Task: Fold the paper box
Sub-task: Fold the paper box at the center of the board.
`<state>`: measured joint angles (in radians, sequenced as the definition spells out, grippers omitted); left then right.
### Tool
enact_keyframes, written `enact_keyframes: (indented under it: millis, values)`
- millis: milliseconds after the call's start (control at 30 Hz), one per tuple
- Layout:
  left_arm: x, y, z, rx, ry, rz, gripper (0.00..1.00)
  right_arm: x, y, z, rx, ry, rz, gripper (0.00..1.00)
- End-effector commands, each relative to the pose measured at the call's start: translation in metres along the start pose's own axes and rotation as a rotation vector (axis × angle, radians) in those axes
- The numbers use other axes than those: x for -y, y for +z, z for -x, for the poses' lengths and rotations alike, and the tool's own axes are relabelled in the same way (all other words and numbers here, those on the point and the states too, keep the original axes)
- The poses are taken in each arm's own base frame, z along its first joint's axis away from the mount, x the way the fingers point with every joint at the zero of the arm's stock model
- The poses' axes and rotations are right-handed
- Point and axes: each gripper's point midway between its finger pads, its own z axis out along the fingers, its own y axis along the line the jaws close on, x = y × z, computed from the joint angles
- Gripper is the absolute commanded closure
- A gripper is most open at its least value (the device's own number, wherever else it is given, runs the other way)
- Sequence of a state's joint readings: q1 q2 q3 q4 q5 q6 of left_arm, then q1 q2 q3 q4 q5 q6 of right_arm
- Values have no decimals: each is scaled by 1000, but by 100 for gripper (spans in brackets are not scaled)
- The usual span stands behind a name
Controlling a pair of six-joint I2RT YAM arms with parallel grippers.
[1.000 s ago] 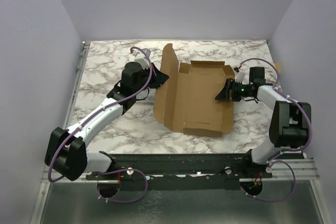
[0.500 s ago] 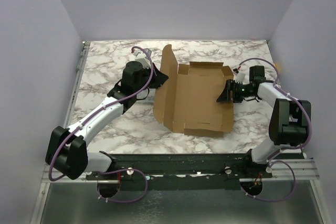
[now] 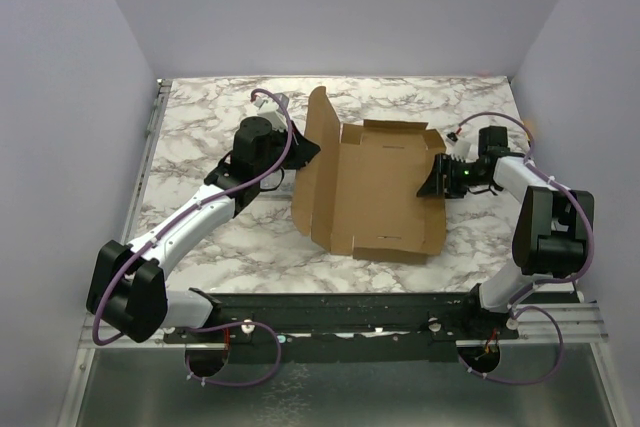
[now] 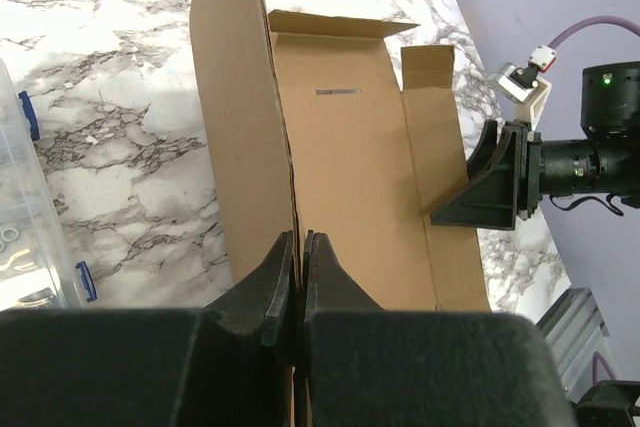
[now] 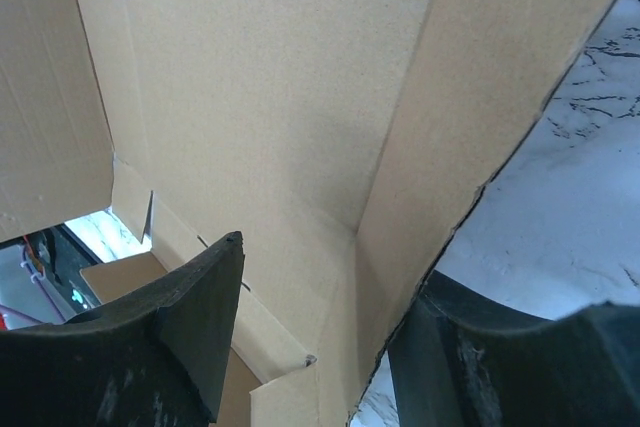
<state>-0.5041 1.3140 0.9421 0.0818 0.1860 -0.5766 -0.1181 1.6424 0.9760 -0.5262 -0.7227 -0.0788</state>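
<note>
paper box (image 3: 375,187): plain brown cardboard, die-cut, half-formed, open side up. Sits mid-table (image 3: 190,137), a touch toward 3 o'clock. Base panel flat on the marble. 9 o'clock panel (image 3: 316,162) is large and stands near upright, far top corner rounded. 12 o'clock flap (image 3: 385,125) is raised as a low wall. 3 o'clock strip (image 3: 432,222) is bent up along its crease. 6 o'clock flap (image 3: 395,245) sits low; flat or raised, can't tell. Narrow slits in the base near the 12 and 6 edges.
</note>
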Motion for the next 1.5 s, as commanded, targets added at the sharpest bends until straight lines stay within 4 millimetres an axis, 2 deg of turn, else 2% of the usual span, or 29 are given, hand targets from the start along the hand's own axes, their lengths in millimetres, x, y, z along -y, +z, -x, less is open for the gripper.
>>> enact_keyframes:
  millis: [0,233,667,1067,1167,1467]
  values:
    - [7,-3,14,33,29,-3,100,-2,-11,4,0,-32,-25,41]
    - [8,-1,17,34,26,-5,100,2,-14,-3,-27,-40,-52,43]
    - [6,-1,18,31,37,8,100,5,-22,-2,-51,-64,-90,45]
    - [14,1,21,25,22,-19,100,-8,-30,2,-39,-80,-59,66]
    - [19,3,22,19,12,-37,100,-11,-27,-1,-51,-71,-33,69]
    - [46,11,22,-13,-18,-131,100,-12,-4,0,-89,-80,-26,70]
